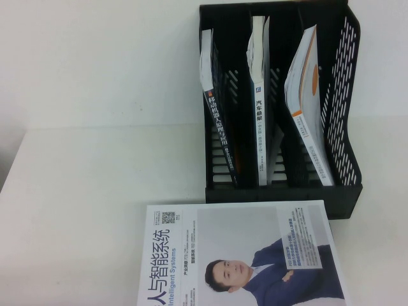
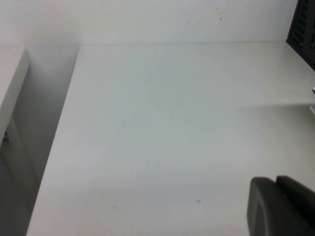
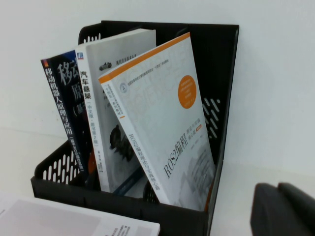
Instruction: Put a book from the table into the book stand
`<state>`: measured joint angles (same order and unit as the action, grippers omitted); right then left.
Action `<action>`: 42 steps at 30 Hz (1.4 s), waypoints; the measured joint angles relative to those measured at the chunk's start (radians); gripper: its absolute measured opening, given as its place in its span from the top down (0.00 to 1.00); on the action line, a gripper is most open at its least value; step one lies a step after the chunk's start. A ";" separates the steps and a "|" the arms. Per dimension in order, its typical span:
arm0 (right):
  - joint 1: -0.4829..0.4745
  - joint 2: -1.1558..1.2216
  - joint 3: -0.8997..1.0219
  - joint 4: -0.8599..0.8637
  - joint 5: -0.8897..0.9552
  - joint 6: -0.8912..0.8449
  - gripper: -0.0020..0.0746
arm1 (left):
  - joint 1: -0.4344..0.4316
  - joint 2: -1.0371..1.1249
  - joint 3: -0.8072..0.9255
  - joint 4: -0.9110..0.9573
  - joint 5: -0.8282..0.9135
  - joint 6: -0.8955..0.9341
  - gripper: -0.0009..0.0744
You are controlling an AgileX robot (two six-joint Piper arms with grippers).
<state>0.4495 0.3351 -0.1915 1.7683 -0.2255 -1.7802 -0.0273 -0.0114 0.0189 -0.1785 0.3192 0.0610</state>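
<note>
The book, white with an orange edge and a "ROS2" title, stands leaning in the right slot of the black book stand at the back of the white table. In the right wrist view the book faces me inside the book stand. My right gripper hangs shut and empty on the near side of the stand's right side, apart from it. Out over bare table, my left gripper is shut on nothing, far from the stand's corner. Neither gripper shows in the high view.
A dark-covered book fills the left slot and a white one the middle slot. A large white book with a portrait of a man in a blue suit lies flat just in front of the stand. The table's left edge drops off.
</note>
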 joint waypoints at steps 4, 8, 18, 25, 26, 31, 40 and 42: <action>0.000 0.000 0.000 0.000 0.000 0.000 0.98 | 0.000 0.000 0.000 -0.002 0.002 0.000 0.99; 0.000 0.000 0.002 0.000 0.000 0.000 0.98 | 0.000 0.000 0.000 -0.002 0.002 0.000 0.99; 0.000 -0.007 0.082 0.000 0.000 0.000 0.98 | 0.000 0.000 0.000 -0.002 0.004 0.000 0.99; 0.000 -0.007 0.120 0.000 -0.002 0.000 0.98 | 0.000 0.000 0.000 -0.002 0.004 0.000 0.99; 0.000 -0.007 0.120 0.000 -0.008 0.004 0.98 | 0.000 0.000 0.000 -0.002 0.004 0.000 0.99; 0.000 -0.007 0.116 0.000 -0.029 0.038 0.98 | 0.000 0.000 -0.002 -0.002 0.004 0.000 0.99; 0.000 -0.007 0.028 0.000 -0.136 -0.018 0.98 | 0.000 0.000 -0.002 -0.002 0.004 0.000 0.99; 0.000 -0.009 0.006 0.000 -0.146 -0.051 0.98 | 0.000 0.000 -0.002 -0.002 0.004 0.000 0.99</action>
<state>0.4495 0.3264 -0.1856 1.7683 -0.3716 -1.8314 -0.0273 -0.0114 0.0171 -0.1801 0.3227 0.0610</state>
